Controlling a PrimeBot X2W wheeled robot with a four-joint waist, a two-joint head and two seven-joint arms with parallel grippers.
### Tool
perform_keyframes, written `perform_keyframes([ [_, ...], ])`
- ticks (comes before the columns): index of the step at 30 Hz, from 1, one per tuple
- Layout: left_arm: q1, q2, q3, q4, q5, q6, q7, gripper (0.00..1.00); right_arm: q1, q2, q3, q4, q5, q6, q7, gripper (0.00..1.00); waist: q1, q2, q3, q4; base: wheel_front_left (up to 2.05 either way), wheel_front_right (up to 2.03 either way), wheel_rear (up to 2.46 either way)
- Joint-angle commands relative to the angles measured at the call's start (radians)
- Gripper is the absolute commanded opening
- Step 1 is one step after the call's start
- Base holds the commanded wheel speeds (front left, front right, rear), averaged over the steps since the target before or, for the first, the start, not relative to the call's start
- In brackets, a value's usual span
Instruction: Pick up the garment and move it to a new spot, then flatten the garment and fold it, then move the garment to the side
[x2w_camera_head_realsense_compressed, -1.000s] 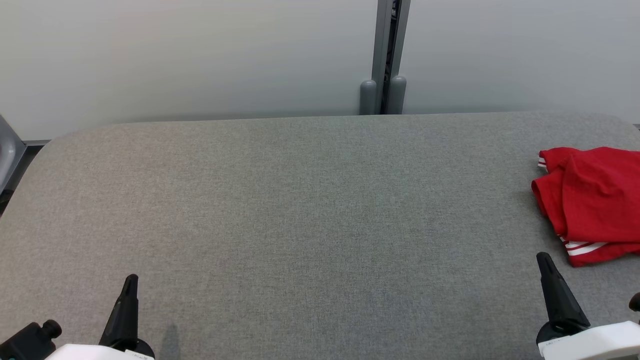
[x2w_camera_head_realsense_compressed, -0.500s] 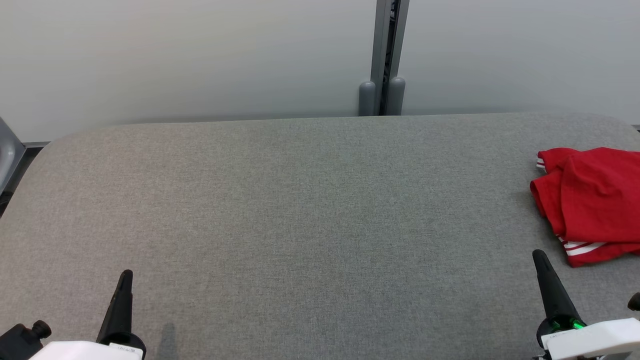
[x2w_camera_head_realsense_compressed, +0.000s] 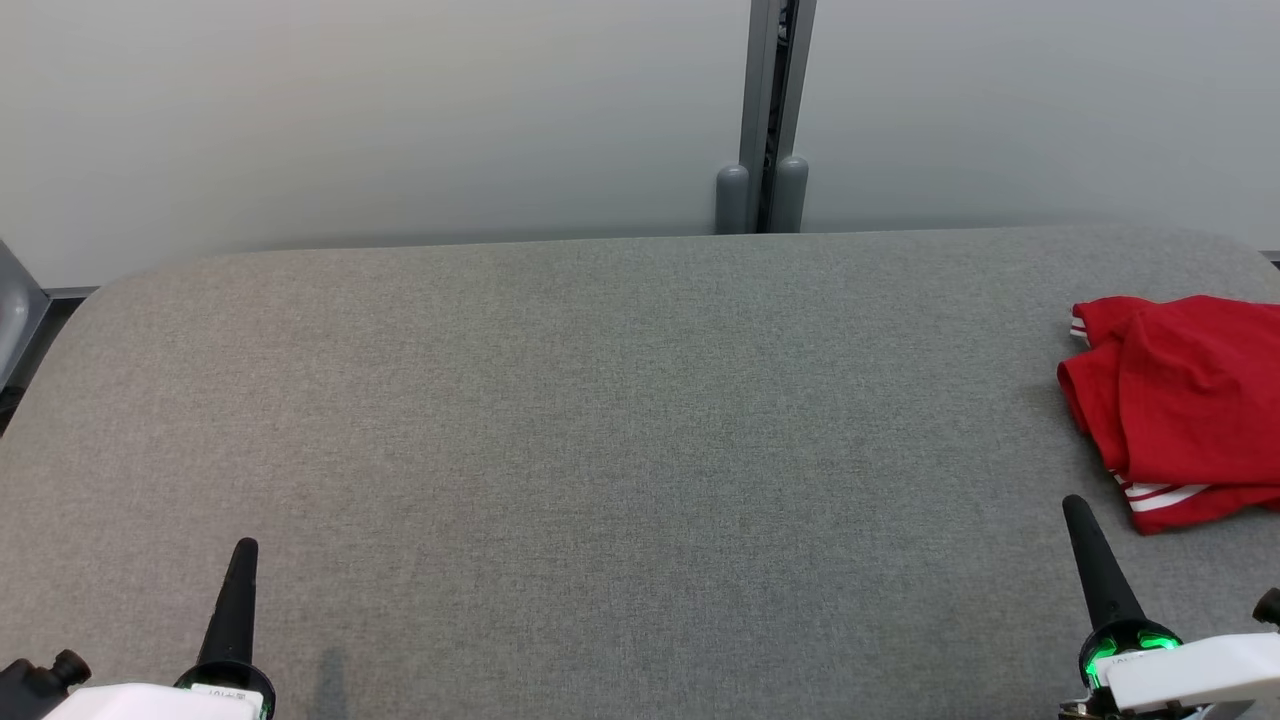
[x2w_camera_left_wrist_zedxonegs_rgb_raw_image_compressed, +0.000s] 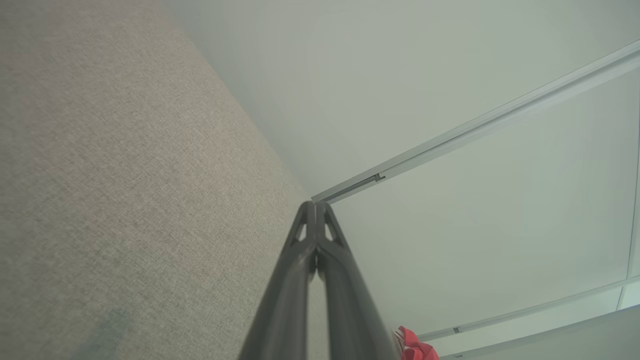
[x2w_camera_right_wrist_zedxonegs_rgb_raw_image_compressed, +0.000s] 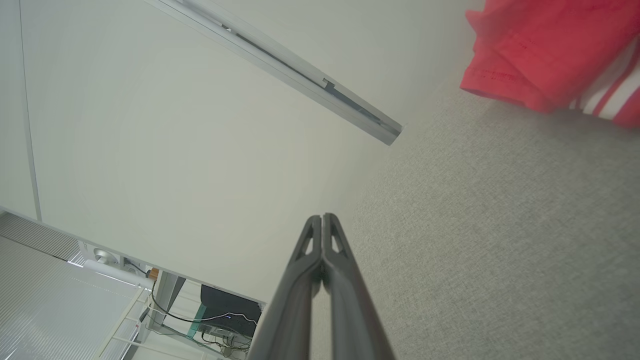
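Observation:
A red garment (x2w_camera_head_realsense_compressed: 1185, 405) with white stripes along its hem lies bunched at the right edge of the grey padded table (x2w_camera_head_realsense_compressed: 600, 420); the right wrist view has the garment (x2w_camera_right_wrist_zedxonegs_rgb_raw_image_compressed: 545, 50) at top right and the left wrist view catches a scrap of the garment (x2w_camera_left_wrist_zedxonegs_rgb_raw_image_compressed: 415, 347) at the bottom. My left gripper (x2w_camera_head_realsense_compressed: 243, 548) rests at the lower left, shut and empty, far from the cloth. At the lower right my right gripper (x2w_camera_head_realsense_compressed: 1073, 503) is shut too, holding nothing, its tip a short way in front and left of the garment. Both pairs of fingers press together in the wrist views (x2w_camera_left_wrist_zedxonegs_rgb_raw_image_compressed: 316, 205) (x2w_camera_right_wrist_zedxonegs_rgb_raw_image_compressed: 322, 217).
A pale wall with a grey vertical post (x2w_camera_head_realsense_compressed: 765, 110) runs behind the table's far edge. A grey object (x2w_camera_head_realsense_compressed: 15, 310) stands off the table's left end. Shelving with cables (x2w_camera_right_wrist_zedxonegs_rgb_raw_image_compressed: 200, 320) appears in the right wrist view.
Both grippers have shifted slightly, their tips now a little higher in the head view. A green light now glows at the base of the right gripper. The garment lies as before.

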Motion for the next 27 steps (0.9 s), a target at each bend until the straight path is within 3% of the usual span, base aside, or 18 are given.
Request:
perform_keyframes([
  [1,-0.03,0.004,0.014,-0.005,-0.023,-0.009,0.008,0.0,-0.019,-0.012,0.0,-0.001,0.026,0.0,0.005,0.0,-0.0001,0.0,0.0,0.0,0.0,0.0,0.0],
  [27,-0.04,-0.037,0.074,0.007,-0.217,-0.046,0.063,0.0,-0.043,-0.01,0.017,0.039,0.263,0.0,0.012,0.0,-0.0001,0.0,-0.007,-0.005,0.0,0.0,0.0],
])
